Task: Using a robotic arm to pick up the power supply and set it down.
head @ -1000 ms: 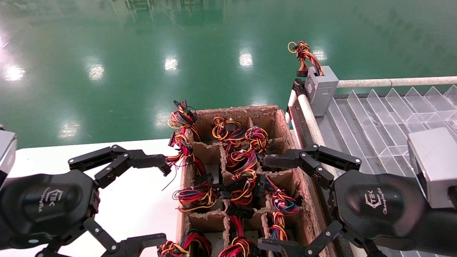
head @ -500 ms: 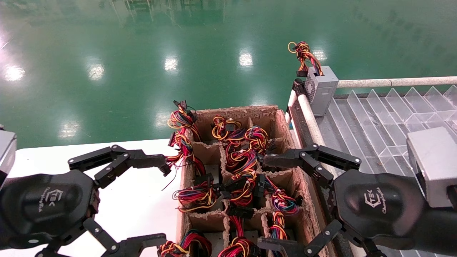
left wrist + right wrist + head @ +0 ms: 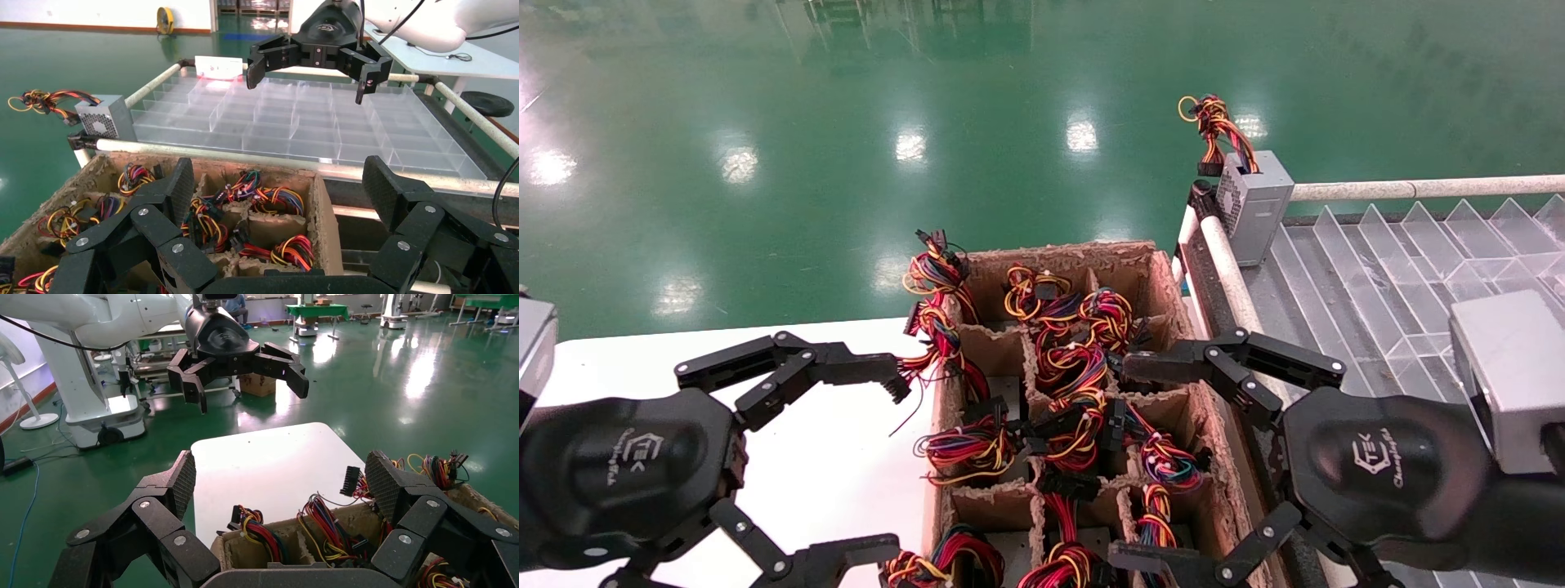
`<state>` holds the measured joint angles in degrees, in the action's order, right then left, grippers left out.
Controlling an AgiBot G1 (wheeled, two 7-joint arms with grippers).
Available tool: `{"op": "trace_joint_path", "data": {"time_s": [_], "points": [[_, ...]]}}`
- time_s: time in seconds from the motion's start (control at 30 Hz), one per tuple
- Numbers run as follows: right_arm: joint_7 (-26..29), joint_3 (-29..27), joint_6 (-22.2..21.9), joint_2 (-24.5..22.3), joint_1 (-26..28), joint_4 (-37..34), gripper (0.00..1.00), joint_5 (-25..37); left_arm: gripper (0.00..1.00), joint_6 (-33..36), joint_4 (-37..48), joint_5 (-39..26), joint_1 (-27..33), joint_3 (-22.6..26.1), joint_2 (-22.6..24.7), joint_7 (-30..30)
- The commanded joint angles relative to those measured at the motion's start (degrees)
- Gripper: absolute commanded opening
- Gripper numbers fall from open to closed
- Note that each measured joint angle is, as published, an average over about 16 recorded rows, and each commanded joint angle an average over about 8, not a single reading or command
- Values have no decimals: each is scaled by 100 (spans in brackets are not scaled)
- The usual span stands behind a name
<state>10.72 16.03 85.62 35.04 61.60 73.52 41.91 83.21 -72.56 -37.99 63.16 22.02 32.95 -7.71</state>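
Observation:
A grey power supply (image 3: pixel 1254 206) with a vent face and a wire bundle stands upright on the far-left corner of the clear divider tray (image 3: pixel 1385 269). It also shows in the left wrist view (image 3: pixel 103 119). More wire bundles (image 3: pixel 1071 367) fill the cells of a cardboard box (image 3: pixel 1164 286). My right gripper (image 3: pixel 1124 464) hangs open over the box's right edge, holding nothing. Open and empty too, my left gripper (image 3: pixel 895 465) hovers over the white table (image 3: pixel 829 457) just left of the box. Each wrist view shows the other white robotic arm (image 3: pixel 428 24) (image 3: pixel 122 318).
The tray sits on a rack with white tube rails (image 3: pixel 1418 189) right of the box. A grey square block (image 3: pixel 1512 380) on my right wrist is close to the tray. Green floor (image 3: pixel 928 122) lies beyond the table. Loose connectors (image 3: pixel 936 241) stick up at the box's far-left corner.

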Motion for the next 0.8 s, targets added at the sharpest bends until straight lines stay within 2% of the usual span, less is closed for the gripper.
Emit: {"op": "trace_joint_path", "data": {"time_s": [0.03,0.8], "points": [[0,0,0,0,0,0,100,0,100,0,0,0,0,0,0,0],[0,0,0,0,1,0,100,1,100,0,0,0,0,0,0,0]]}}
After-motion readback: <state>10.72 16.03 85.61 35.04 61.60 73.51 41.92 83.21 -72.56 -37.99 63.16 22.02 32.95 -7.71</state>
